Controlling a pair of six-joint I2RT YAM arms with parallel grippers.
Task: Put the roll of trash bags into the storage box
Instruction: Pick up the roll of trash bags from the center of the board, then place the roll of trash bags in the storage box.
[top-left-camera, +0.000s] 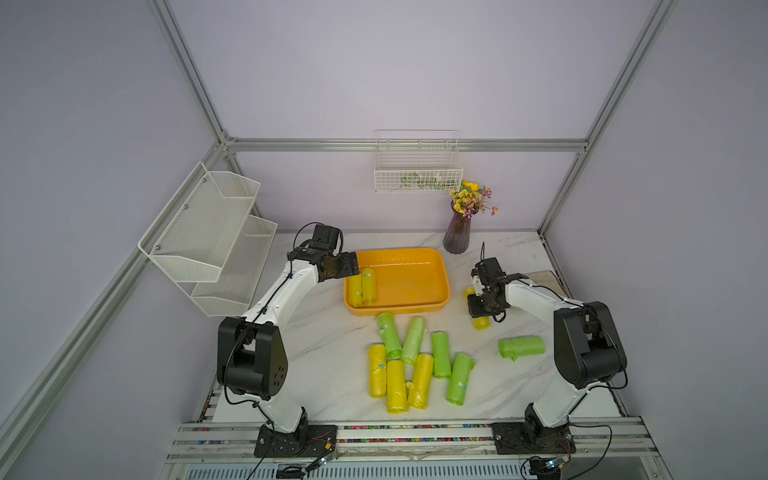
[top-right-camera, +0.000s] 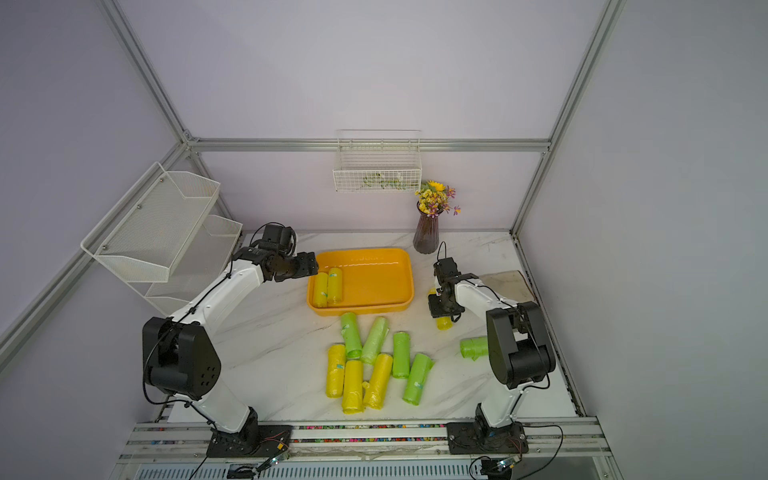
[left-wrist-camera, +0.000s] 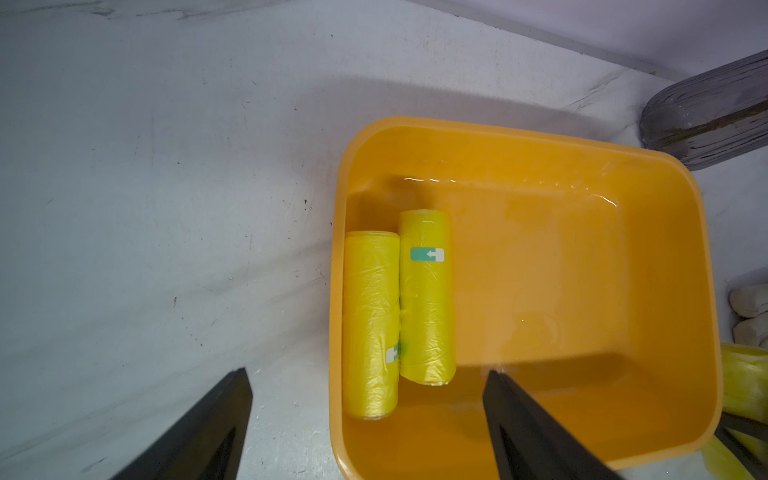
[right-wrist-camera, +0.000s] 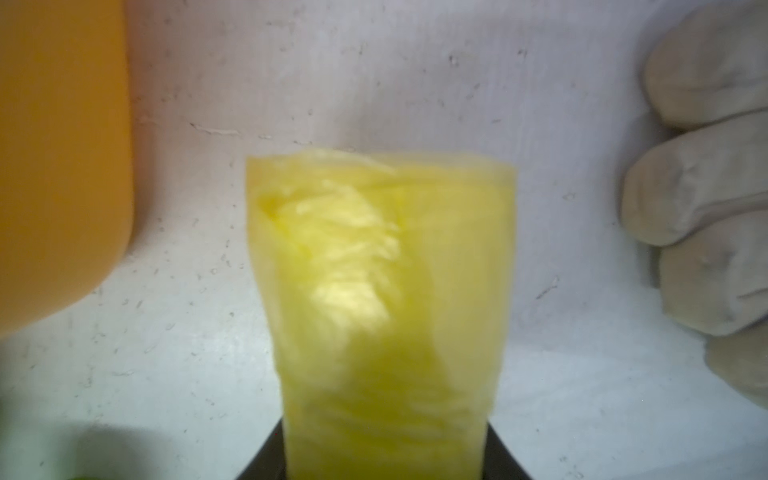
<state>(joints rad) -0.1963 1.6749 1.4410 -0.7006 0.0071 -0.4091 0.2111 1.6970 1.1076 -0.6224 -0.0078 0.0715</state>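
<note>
The orange-yellow storage box (top-left-camera: 445, 286) (top-right-camera: 409, 286) (left-wrist-camera: 582, 270) sits mid-table, with two yellow rolls (top-left-camera: 362, 286) (top-right-camera: 328, 286) (left-wrist-camera: 426, 299) lying side by side at its left end. My left gripper (top-left-camera: 347, 266) (top-right-camera: 305, 266) (left-wrist-camera: 368, 374) hovers open over the box's left rim and holds nothing. Right of the box, my right gripper (top-left-camera: 480, 309) (top-right-camera: 442, 309) (right-wrist-camera: 384, 457) is shut on a yellow roll of trash bags (top-left-camera: 482, 323) (top-right-camera: 444, 323) (right-wrist-camera: 382, 291), just above the tabletop. The box's corner (right-wrist-camera: 58, 166) shows beside it in the right wrist view.
Several loose green and yellow rolls (top-left-camera: 415, 357) lie in front of the box, and one green roll (top-left-camera: 521, 347) lies by the right arm. A vase of flowers (top-left-camera: 457, 237) stands behind the box. A wire basket (top-left-camera: 417, 166) and a mesh shelf (top-left-camera: 208, 237) hang on the walls. A beige cloth (right-wrist-camera: 698, 208) lies at the right.
</note>
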